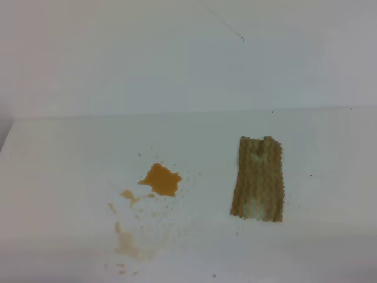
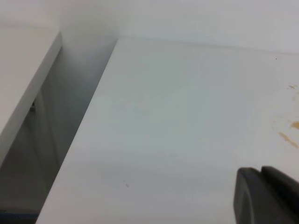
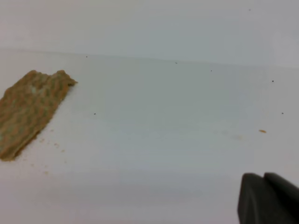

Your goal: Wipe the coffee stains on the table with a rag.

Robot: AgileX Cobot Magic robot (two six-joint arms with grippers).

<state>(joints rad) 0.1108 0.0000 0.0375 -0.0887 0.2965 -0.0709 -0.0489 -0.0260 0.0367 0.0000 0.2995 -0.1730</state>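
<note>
The coffee stains are an orange-brown blotch left of the middle of the white table, with paler tan smears and small specks in front of it. The tan ribbed rag lies flat to the right of the stains, apart from them. It also shows at the left of the right wrist view. Neither gripper shows in the exterior high view. Only a dark corner of the left gripper and of the right gripper shows, so I cannot see how the jaws stand. A few stain specks show in the left wrist view.
The white wall rises behind the table. In the left wrist view the table's left edge drops into a dark gap, with another white surface beyond it.
</note>
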